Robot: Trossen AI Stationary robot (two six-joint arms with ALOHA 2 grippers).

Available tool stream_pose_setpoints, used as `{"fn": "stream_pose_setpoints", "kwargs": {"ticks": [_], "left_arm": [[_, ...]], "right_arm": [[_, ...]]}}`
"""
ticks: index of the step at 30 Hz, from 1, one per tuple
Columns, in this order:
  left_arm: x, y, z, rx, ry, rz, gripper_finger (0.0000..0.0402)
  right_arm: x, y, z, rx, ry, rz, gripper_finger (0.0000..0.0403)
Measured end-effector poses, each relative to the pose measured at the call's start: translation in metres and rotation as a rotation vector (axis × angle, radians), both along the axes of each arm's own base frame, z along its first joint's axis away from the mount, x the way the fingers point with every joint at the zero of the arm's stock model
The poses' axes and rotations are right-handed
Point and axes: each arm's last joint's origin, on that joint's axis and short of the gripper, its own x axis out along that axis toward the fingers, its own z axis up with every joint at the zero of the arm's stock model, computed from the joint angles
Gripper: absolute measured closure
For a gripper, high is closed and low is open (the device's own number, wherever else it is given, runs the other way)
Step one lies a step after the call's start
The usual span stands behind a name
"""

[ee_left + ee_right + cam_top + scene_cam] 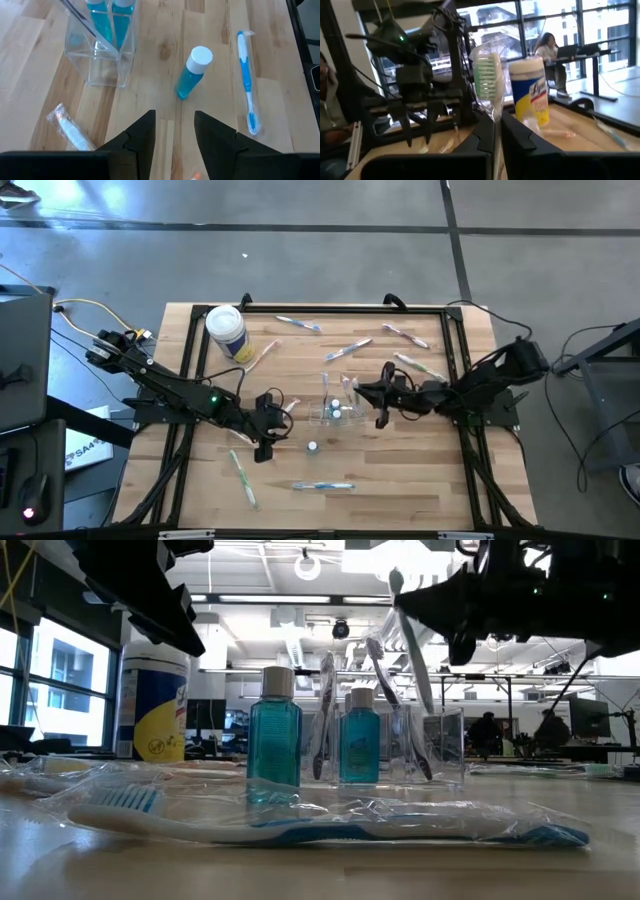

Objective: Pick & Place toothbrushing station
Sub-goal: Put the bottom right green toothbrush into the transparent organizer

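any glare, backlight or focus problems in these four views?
Low view: bright ceiling lights backlight both arms into silhouettes; the near blue toothbrush is soft. Right wrist view: windows blow out; the held green toothbrush is blurred. High view: even light, slight floor glare. Left wrist view: evenly lit, bottle sharp.

A pale wooden plank desk (400, 470) framed in black metal stands on a grey polished concrete floor (330, 260) crossed by dark seams. Beyond it lies an open workshop hall with a white ceiling carrying bright round lamps (307, 564) and ducts. Tall dark-framed windows (555, 22) let in daylight. A person sits at a far black table (585, 50) with a laptop.
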Motion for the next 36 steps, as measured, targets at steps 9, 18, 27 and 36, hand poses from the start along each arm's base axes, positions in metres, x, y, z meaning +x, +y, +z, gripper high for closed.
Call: {"fn": "stream_pose_setpoints", "kwargs": {"ticks": [9,18,27,36], "left_arm": [[0.000,0.000,0.000,-0.001,-0.003,0.000,0.0266],[0.000,0.000,0.000,0.000,-0.003,0.002,0.0266],[0.000,0.000,0.000,0.001,-0.004,0.004,0.0266],[0.000,0.000,0.000,0.001,-0.003,0.004,0.0266]], "right_arm": [[0.005,0.000,-0.019,0.040,0.072,-0.014,0.0395],[0.011,-0.001,-0.021,0.016,0.087,0.080,0.0395],[0.012,0.000,-0.024,-0.016,0.120,0.106,0.0357],[0.012,0.000,-0.027,-0.010,0.154,0.103,0.0300]]}}
